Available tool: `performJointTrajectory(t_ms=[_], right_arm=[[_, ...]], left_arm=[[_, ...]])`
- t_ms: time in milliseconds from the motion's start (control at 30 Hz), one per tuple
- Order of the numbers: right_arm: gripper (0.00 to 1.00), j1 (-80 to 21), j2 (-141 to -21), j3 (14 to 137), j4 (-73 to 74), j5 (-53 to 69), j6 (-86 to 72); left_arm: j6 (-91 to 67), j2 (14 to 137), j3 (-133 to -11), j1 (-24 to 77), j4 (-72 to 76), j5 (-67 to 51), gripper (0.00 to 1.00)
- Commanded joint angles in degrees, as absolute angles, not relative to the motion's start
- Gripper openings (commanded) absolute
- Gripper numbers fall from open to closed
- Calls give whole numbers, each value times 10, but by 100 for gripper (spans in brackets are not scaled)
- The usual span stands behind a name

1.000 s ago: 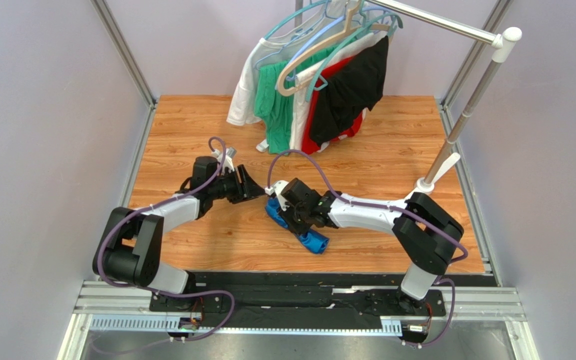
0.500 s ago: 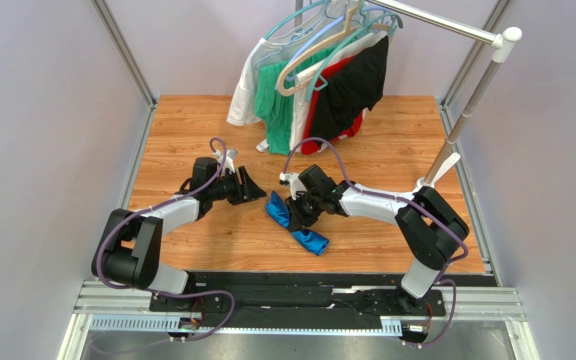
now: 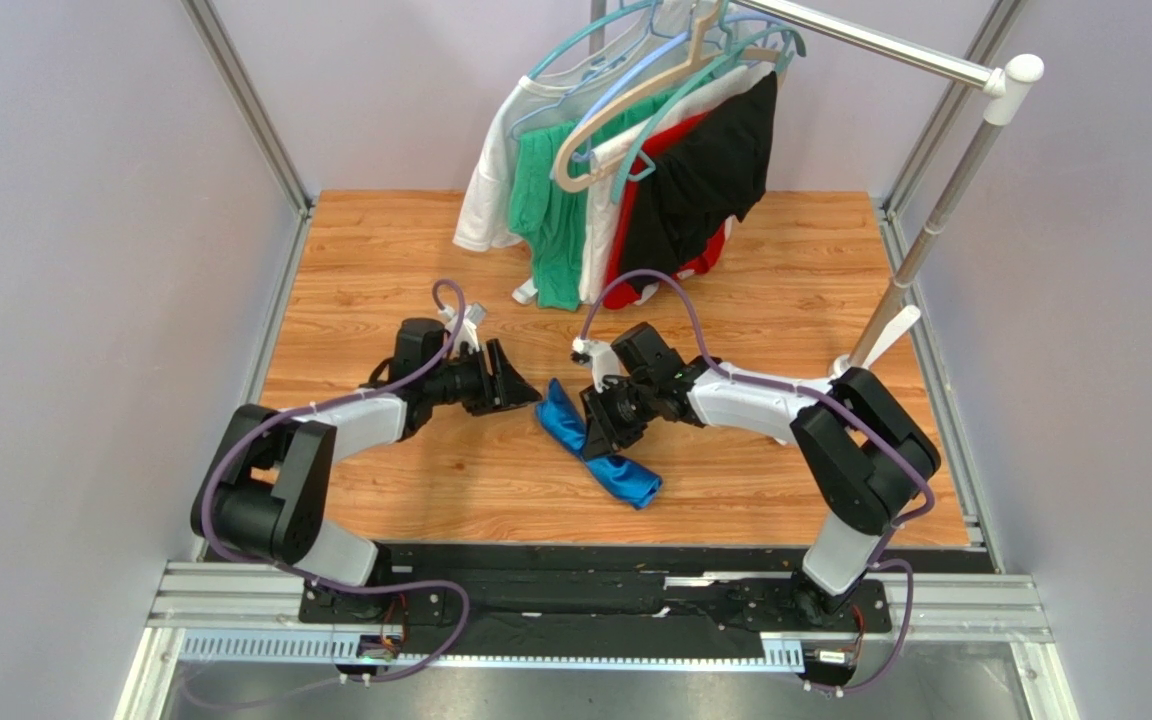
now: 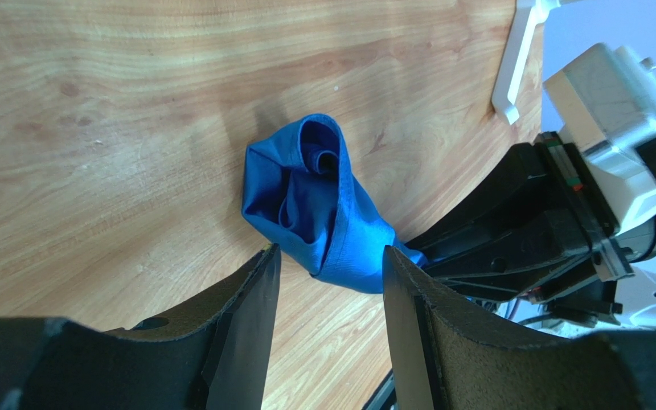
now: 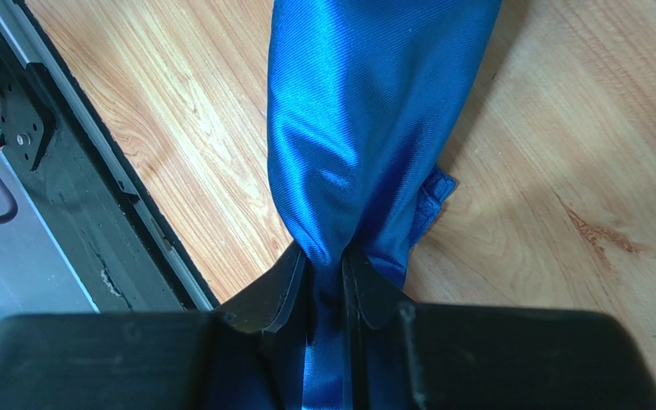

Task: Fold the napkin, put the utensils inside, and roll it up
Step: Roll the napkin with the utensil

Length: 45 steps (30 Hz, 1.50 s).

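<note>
The napkin [image 3: 627,480] is a bunched, elongated royal-blue cloth lying diagonally on the wooden table [image 3: 387,255]. My right gripper [image 3: 606,422] is shut on its middle; in the right wrist view the shiny napkin [image 5: 366,111] is pinched between the two fingers of that gripper [image 5: 325,260] and stretches away towards the table. My left gripper [image 3: 525,395] stands open just left of the cloth's upper end. In the left wrist view the twisted napkin end [image 4: 306,196] lies just ahead of the open gripper [image 4: 330,256], ungripped. The utensils are out of view.
Green, white, red and black garments [image 3: 627,165] hang on hangers from a metal rack at the back. The rack's pole [image 3: 913,255] rises at the right, its white foot [image 3: 875,345] close to the right arm. A black rail [image 3: 597,563] runs along the near edge.
My right gripper has turned while still holding the napkin's middle. My left gripper has slid right, closer to the napkin's upper end.
</note>
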<state>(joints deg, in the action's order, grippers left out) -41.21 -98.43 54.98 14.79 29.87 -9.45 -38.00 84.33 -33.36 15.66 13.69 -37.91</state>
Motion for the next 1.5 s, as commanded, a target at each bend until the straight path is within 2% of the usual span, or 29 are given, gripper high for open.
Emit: performJointTrajectory(t_ms=[0,600,733,867,967,1133,1267,1467], right_arm=[[14,-405,-988,539,122,282,-89],[15,-396,-999,538,127,279,-83],[15,-397,-998,539,129,279,-83],[18,-398,-997,541,135,273,-81],[24,-397,-992,541,141,268,-80],[41,-397,-969,546,162,254,-74],[56,-397,-939,554,199,230,-64],[67,-403,-883,556,231,180,-62]], left_arm=[[-369,873,-342,175,173,-388,56],[-404,947,-339,195,265,-398,56],[-409,954,-343,201,280,-403,47],[-420,962,-345,202,294,-410,26],[-424,964,-345,203,298,-413,14],[-432,963,-347,203,298,-417,3],[-436,957,-352,203,293,-418,2],[-429,951,-360,202,272,-418,2]])
